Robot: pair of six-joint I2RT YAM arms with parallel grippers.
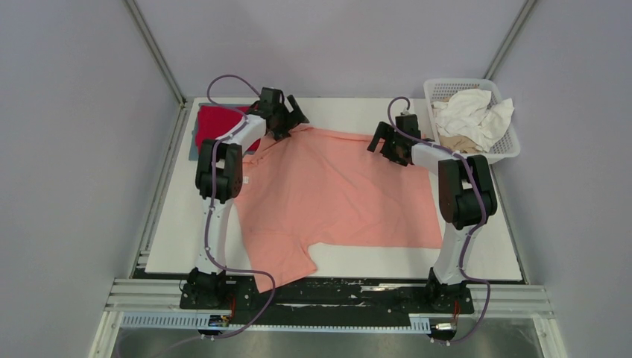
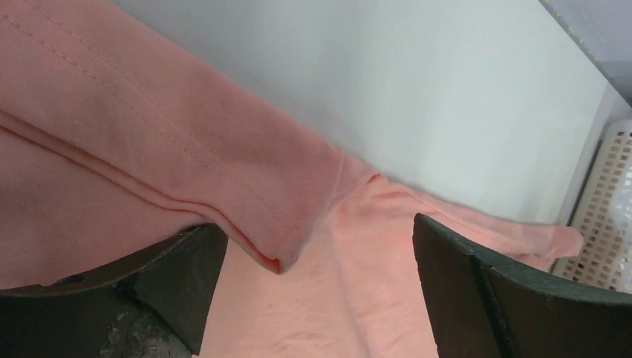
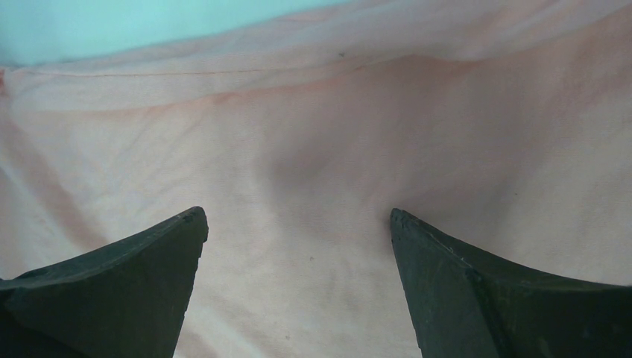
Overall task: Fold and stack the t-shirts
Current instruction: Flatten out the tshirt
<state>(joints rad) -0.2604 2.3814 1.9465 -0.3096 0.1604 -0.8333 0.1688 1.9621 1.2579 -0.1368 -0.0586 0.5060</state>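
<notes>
salmon-pink t-shirt [image 1: 335, 194]: flat on counter [image 1: 477, 257], near sleeve over front edge | left fingers [image 2: 179, 283] + right fingers [image 3: 134, 276]: apart, empty, at far edge | risk: single-layer pinch or uneven pull skews the fold

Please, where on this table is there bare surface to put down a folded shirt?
Bare table lies left of the salmon shirt, nearer than the red shirt; along the far edge between the left gripper and right gripper; and a strip at near right below the hem. Crowded: the far-left corner and beside the basket.
</notes>
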